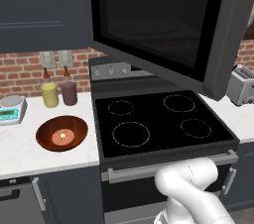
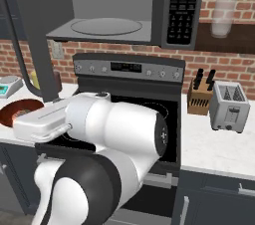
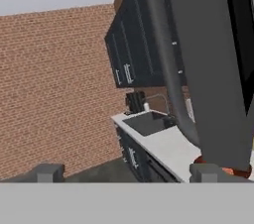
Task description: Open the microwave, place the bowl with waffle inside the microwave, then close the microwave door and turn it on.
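Our gripper hangs wide open and empty; swinging toward the glossy reddish-brown bowl at the worktop's front edge, we risk striking the dark grey microwave door.

Even, soft rendered light in all our views

We see flat brightness with faint shadows; the microwave door glass is dark and dimly reflective, the counter pale, and edges look slightly soft and pixelated, without glare.

A home kitchen (rendered): black stovetop range, over-range microwave, toaster, brick backsplash.
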